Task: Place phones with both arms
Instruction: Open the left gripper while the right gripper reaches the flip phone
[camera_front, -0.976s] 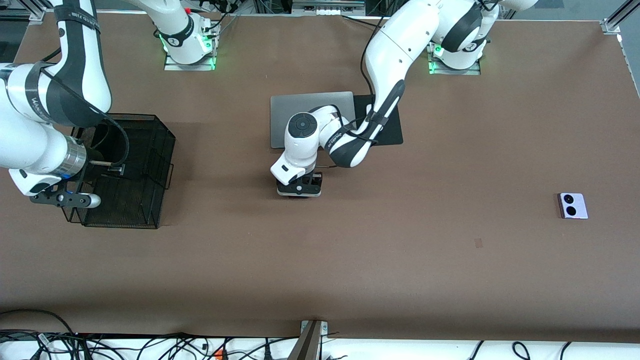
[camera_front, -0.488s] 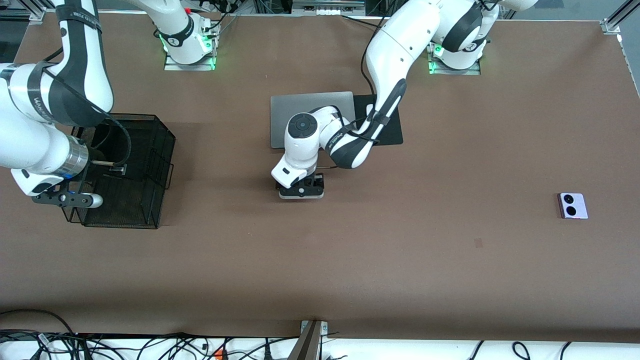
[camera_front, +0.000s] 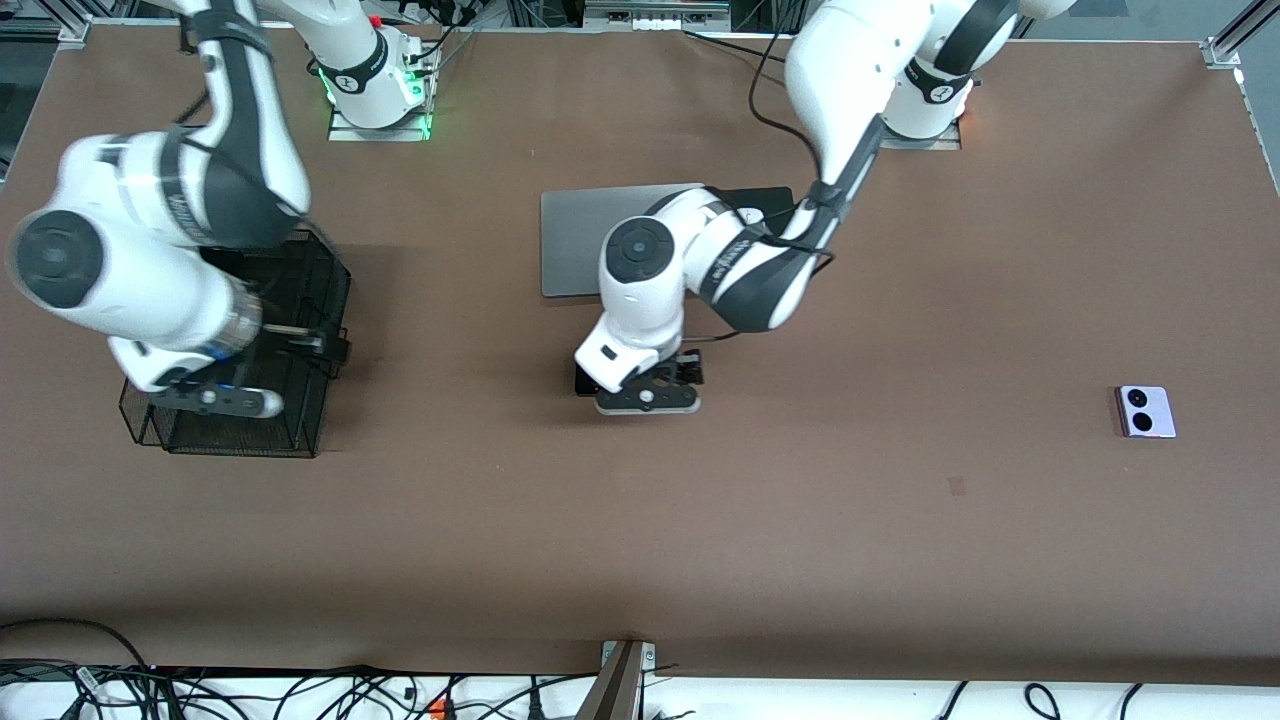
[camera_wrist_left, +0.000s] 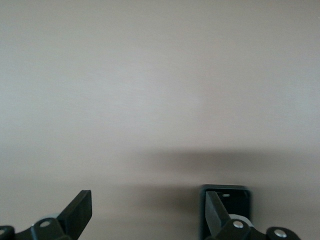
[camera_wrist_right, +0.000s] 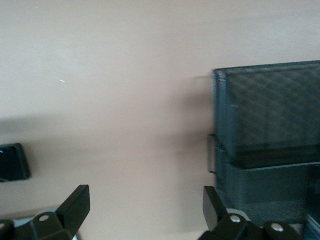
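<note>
A small squarish black flip phone (camera_front: 584, 380) lies on the table in the middle; it also shows in the left wrist view (camera_wrist_left: 239, 199), partly covered by one finger. My left gripper (camera_front: 648, 397) (camera_wrist_left: 148, 201) is open and empty over the table right beside that phone, on the side toward the left arm's end. The lavender-white phone (camera_front: 1146, 411) with two black circles lies toward the left arm's end. My right gripper (camera_front: 215, 400) (camera_wrist_right: 145, 196) is open and empty over the near edge of the black mesh basket (camera_front: 322, 290). The long black slab is out of view.
A grey laptop (camera_front: 575, 235) and a black pad (camera_front: 775, 197) with a white mouse (camera_front: 750, 214) lie under the left arm. The basket's wall (camera_wrist_right: 270, 110) fills one side of the right wrist view, where a black phone's corner (camera_wrist_right: 12, 162) also shows.
My left gripper has risen and shifted off the black flip phone toward the left arm's end, uncovering it. My right arm has swung across the basket toward the middle of the table.
</note>
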